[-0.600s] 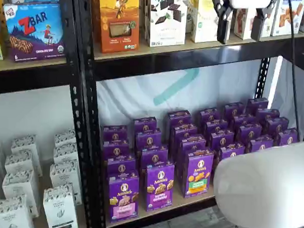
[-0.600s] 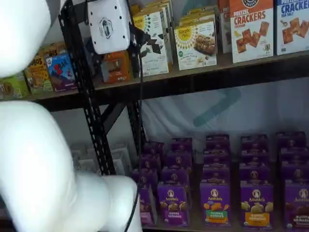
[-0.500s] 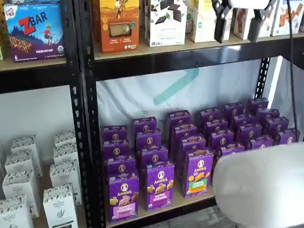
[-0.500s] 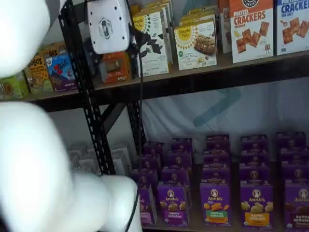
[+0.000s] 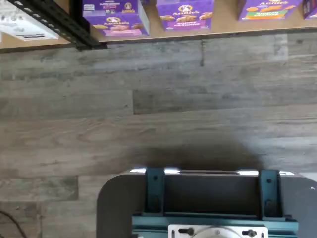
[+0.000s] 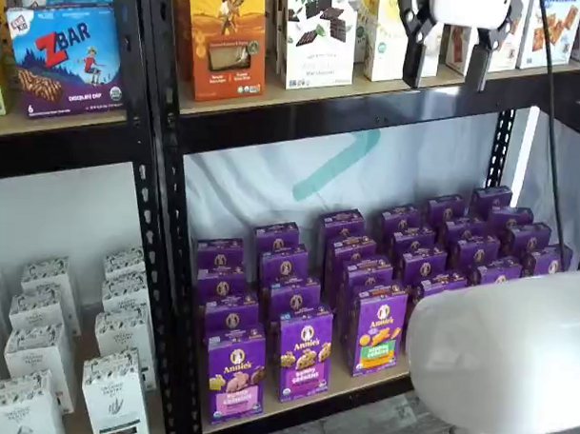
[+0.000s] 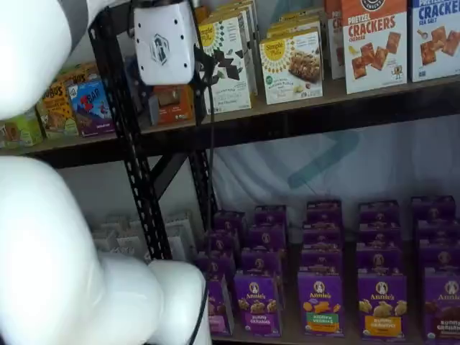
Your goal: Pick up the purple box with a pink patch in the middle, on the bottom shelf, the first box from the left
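The purple box with the pink patch [image 6: 235, 373] stands upright at the front left of the bottom shelf [image 6: 355, 388], right beside the black upright. It also shows in the wrist view [image 5: 117, 21]. In a shelf view [image 7: 218, 307] the arm partly hides it. My gripper [image 6: 446, 78] hangs at the view's top edge, in front of the upper shelf and far above and to the right of the box. Its two black fingers stand apart with a plain gap and hold nothing. Its white body [image 7: 164, 43] shows side-on at the upper shelf's height.
Rows of purple boxes fill the bottom shelf, including a yellow-lettered one [image 6: 304, 356] and a green-patch one [image 6: 378, 330]. White boxes [image 6: 37, 361] fill the left bay beyond the upright [image 6: 164, 270]. My white arm link [image 6: 504, 358] bulks in front. Wood floor [image 5: 158, 109] lies before the shelf.
The gripper has barely moved at the upper shelf's height, still open. The boxes have not moved.
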Robot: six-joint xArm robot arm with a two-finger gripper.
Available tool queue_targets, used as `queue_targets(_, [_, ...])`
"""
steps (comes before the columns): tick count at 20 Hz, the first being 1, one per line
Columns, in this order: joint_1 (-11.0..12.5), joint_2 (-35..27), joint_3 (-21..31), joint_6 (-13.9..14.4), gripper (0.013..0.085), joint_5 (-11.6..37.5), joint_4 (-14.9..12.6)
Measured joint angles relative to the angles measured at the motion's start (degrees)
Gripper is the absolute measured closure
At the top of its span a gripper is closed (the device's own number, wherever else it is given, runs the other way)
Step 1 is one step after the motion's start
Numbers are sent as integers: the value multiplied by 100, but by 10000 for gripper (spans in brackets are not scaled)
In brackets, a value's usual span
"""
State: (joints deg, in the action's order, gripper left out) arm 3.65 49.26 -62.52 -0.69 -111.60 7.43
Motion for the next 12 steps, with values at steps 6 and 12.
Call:
queue_targets(6, [-269,55,449,146,130,434,-270])
queue_targets(12, [-538,72,1000,328,130,1012,-535])
